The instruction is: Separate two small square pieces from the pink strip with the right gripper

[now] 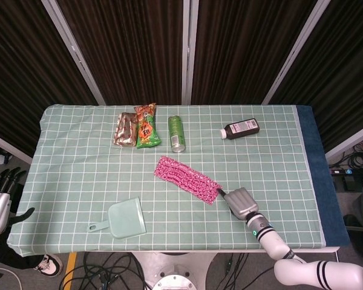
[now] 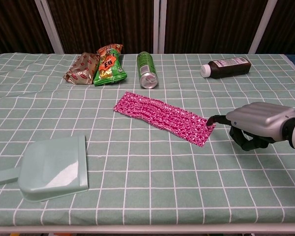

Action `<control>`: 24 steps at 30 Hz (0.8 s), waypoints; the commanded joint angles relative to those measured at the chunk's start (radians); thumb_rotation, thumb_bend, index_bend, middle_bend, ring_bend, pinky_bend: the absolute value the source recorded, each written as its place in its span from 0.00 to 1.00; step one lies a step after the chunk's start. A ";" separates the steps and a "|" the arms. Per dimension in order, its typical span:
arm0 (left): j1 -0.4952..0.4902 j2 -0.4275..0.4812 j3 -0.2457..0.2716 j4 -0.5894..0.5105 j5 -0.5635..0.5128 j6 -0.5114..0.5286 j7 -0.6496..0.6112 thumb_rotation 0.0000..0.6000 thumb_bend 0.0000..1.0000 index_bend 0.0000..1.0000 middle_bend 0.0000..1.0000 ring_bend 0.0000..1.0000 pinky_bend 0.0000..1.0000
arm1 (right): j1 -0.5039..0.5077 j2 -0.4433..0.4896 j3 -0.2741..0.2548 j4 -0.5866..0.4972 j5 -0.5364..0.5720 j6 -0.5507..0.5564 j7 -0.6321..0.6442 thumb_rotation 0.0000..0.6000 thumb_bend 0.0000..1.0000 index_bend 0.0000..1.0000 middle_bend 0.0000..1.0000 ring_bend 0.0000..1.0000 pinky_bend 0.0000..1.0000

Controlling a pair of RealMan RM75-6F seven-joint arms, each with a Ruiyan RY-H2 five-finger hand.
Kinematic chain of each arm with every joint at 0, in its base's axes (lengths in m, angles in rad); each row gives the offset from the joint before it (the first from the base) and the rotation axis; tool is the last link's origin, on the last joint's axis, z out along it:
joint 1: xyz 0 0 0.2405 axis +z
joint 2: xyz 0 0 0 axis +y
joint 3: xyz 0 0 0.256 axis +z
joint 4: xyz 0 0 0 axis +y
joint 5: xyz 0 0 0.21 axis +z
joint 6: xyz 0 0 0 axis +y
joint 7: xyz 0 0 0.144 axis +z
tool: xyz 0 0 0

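1. From the head view, my right hand sits at the near-right part of the table, and the pink strip lies just to its left. The strip's long axis runs on a slant, from its far-left end down to its near-right end, and that near-right end is the one pointing at me. A dark fingertip reaches to that corner. From up here I can't tell whether it touches the strip or only comes alongside.

2. Same view: my left hand hangs off the table's left edge, fingers apart, holding nothing, well away from the strip. The right hand is plainly the nearer one, as the job asks.

3. From the chest view, my right hand comes in from the right at strip height. One dark fingertip sticks out toward the near-right end of the pink strip and seems to meet its corner, while the other fingers curl under the palm. Nothing is pinched yet, as far as I can see.

4. The low view shows the curled fingers and the fingertip's height at the strip's edge, which the head view hides under the back of my hand. The head view gives the strip's slant and the left hand, which the chest view lacks.

5. My guess: the next move works leftward along that slant.
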 commanded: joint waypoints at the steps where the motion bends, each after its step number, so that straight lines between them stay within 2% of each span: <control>1: 0.000 0.001 -0.001 0.001 -0.001 0.000 -0.002 1.00 0.14 0.11 0.07 0.04 0.24 | 0.013 -0.011 -0.007 0.000 0.016 0.007 -0.013 1.00 1.00 0.12 0.96 0.92 0.82; 12: 0.007 0.007 -0.001 0.007 -0.003 0.006 -0.015 1.00 0.14 0.11 0.07 0.04 0.24 | 0.044 -0.038 -0.031 0.001 0.061 0.033 -0.039 1.00 1.00 0.12 0.96 0.92 0.82; 24: 0.006 0.005 -0.002 0.010 -0.004 0.001 -0.018 1.00 0.14 0.11 0.07 0.04 0.24 | 0.069 -0.027 -0.048 0.003 0.124 0.045 -0.047 1.00 1.00 0.12 0.96 0.92 0.82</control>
